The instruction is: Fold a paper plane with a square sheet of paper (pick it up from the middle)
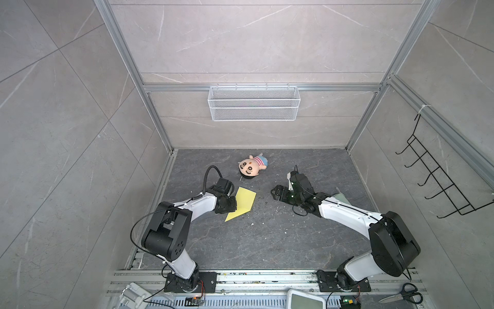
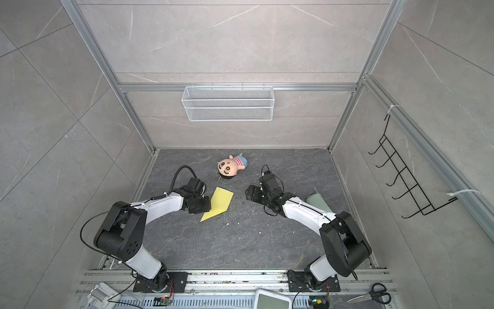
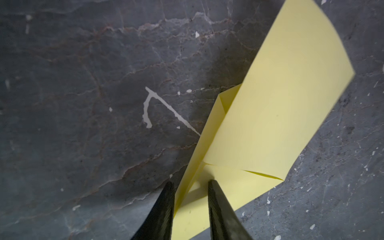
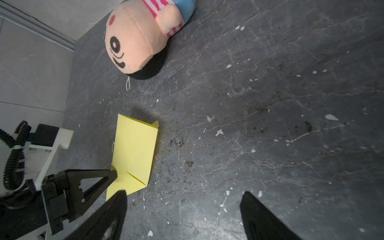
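The square sheet of paper (image 1: 242,202) lies on the dark table (image 1: 267,235) left of centre, on the near side of the plush doll (image 1: 250,167) and apart from it, already partly folded with one flap laid over the rest. It looks very light, thin and limp. It should slide easily on the smooth table and crumple under a hard pinch, though its creases should hold. Lying flat, it offers little to catch. The doubled edge near its middle, where the layers lift slightly, seems the best hold. The left gripper (image 3: 191,184) straddles that edge, jaws narrowly apart and, by the look of it, not yet pinching. The right gripper (image 4: 184,199) hovers wide open and empty, well aside.
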